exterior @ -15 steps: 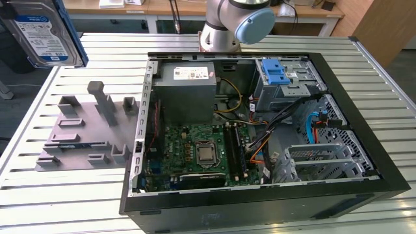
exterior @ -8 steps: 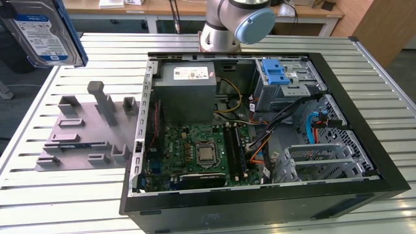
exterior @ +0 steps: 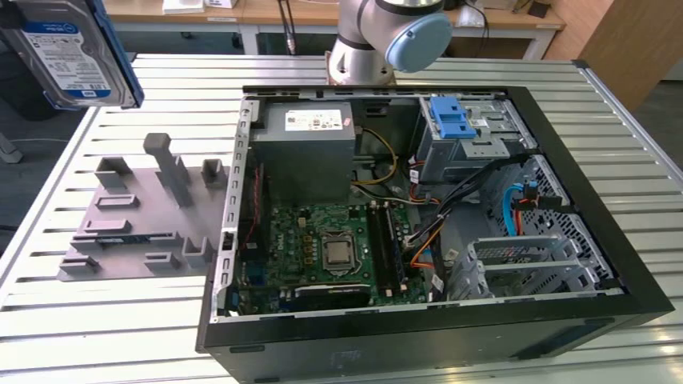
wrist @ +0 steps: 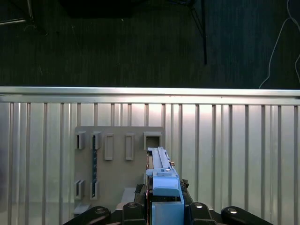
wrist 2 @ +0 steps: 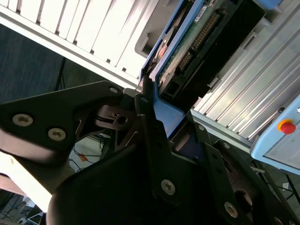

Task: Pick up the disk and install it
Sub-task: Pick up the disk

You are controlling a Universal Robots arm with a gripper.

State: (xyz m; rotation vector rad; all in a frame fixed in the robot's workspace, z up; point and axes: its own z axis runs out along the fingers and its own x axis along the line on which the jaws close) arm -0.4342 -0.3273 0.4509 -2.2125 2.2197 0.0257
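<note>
The fingers [wrist 2: 149, 124] are clamping on the disk [exterior: 75, 56], gripping one short end by its blue rail, so the disk is hanging high off the tabletop [exterior: 107, 320] at the exterior view's left. Its label is facing that camera. In the first wrist view the disk [wrist: 161, 173] is showing edge-on, its long axis running straight out from the fingers over the grey plate [wrist: 119, 140]. The open case [exterior: 427, 340] is lying well apart, towards the exterior view's right. The cage [exterior: 475, 148] with the blue bracket is sitting at the case's far corner, so I'd judge the disk is being carried, not yet seated.
</note>
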